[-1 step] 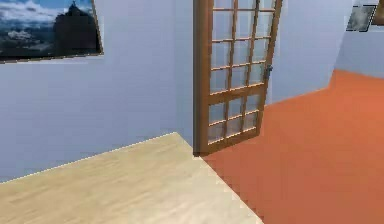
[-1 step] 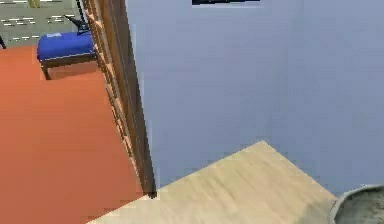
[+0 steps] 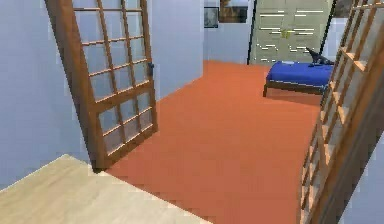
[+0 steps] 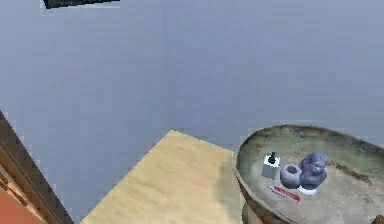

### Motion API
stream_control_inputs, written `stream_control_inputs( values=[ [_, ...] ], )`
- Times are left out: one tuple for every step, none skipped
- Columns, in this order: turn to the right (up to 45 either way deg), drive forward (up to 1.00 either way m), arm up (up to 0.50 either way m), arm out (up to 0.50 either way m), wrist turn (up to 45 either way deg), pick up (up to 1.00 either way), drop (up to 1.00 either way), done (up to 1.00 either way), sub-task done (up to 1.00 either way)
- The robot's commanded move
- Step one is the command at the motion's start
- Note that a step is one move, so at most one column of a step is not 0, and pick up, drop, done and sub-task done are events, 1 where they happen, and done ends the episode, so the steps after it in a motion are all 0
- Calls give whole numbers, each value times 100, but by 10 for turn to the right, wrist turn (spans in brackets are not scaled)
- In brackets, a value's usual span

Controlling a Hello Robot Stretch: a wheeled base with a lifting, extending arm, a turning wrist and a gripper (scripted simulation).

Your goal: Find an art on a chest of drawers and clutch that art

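Forward view first: I am looking through a doorway with 2 wooden glazed doors, the left door (image 3: 110,75) swung wide and near, the right door (image 3: 345,130) leaning along the right edge. Pale wood floor (image 3: 60,195) lies nearest me and meets an orange-red carpet (image 3: 220,130) that runs to the far wall. At the far right a bed (image 3: 300,75) with a blue cover stands on the carpet, with a dark thing on its far end that I cannot make out. Behind it is a cream double door (image 3: 288,30), and left of that 2 framed pictures (image 3: 227,14) hang high on the far wall.

On the arm side view, a round, rough grey-brown basin (image 4: 350,165) sits at the near right. In it, close together, are a small grey box (image 4: 270,167) with a dark stick, a dark round lump (image 4: 290,175), a bluish figure-like blob (image 4: 316,170) and a red and white strip (image 4: 285,195). A blue-grey wall (image 4: 200,70) rises beyond the wood floor, with a dark frame (image 4: 80,3) at the top left.

I cannot tell the state of the claw, nor where the art is.
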Motion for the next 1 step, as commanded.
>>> stream_control_inputs(
  values=[
    [0, 85, 0, 0, 0, 0, 0, 0, 0]
  ],
)
